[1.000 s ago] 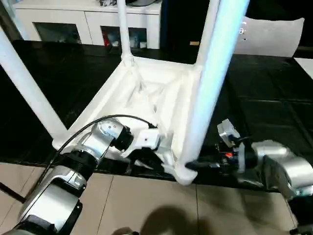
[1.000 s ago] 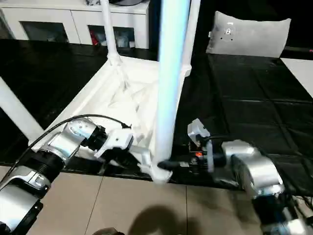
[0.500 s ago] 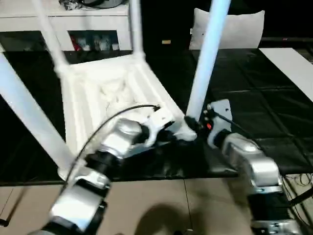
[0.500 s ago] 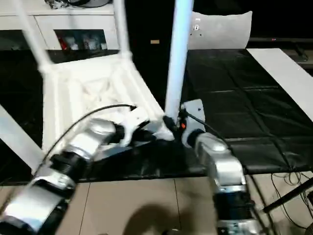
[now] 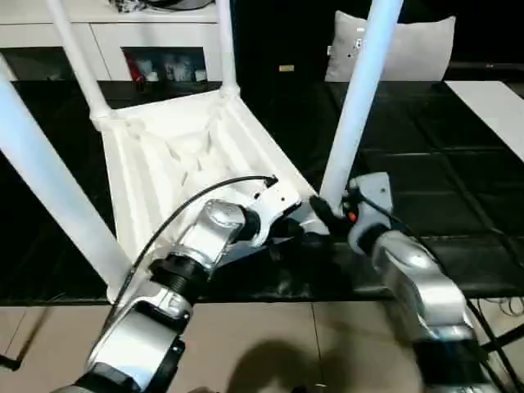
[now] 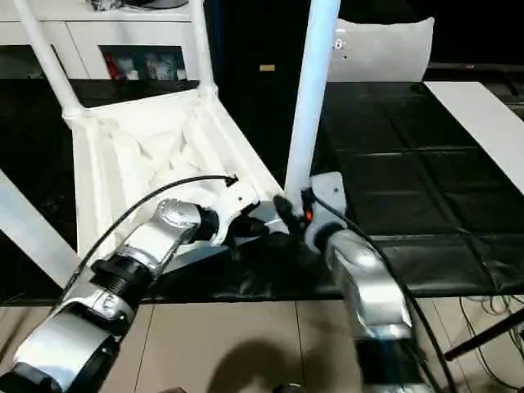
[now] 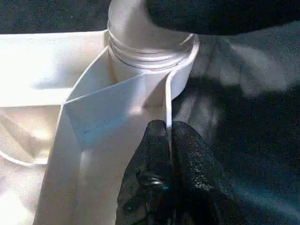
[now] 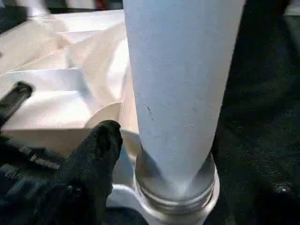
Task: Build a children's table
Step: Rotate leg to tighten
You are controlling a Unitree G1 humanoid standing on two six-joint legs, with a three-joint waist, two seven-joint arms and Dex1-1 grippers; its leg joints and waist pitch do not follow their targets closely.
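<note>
Upside-down tabletop (image 5: 176, 155) on black-covered table | four legs (image 5: 358, 102) upright in corner sockets | left pincer (image 7: 168, 140) pinching near rim | right pincer (image 8: 101, 140) at near leg's base, apparently parted

place: home-like room | cues: white cabinet (image 5: 123, 49), cushion (image 5: 417, 45), tiled floor (image 5: 270, 344)

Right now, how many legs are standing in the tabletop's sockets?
4. Far left corner leg, far right corner leg, near left leg, near right leg by both grippers. None hidden.
</note>
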